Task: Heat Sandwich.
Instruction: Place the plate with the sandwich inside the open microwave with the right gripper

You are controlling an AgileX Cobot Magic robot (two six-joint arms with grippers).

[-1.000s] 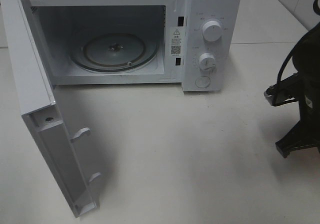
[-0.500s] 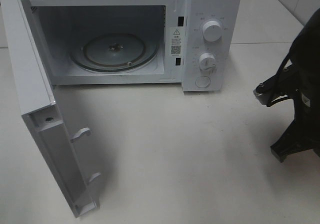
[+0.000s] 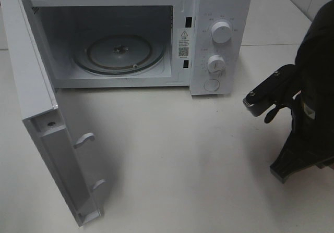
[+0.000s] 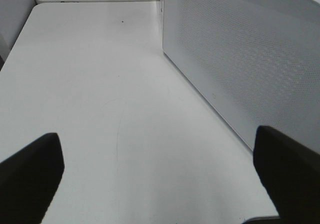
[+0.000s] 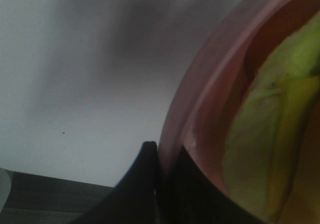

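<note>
Two tools show. The left tool is wide open with nothing in it, near the open door of the white microwave. The right tool is pinched tight on the rim of the pink plate, and the sandwich lies on that plate.

Right arm – shifted further in from the right edge; its black wrist bracket now lies nearer the microwave

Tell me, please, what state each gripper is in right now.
Left gripper: open, holding nothing.
Right gripper: closed on the rim of the pink plate carrying the sandwich.
</note>
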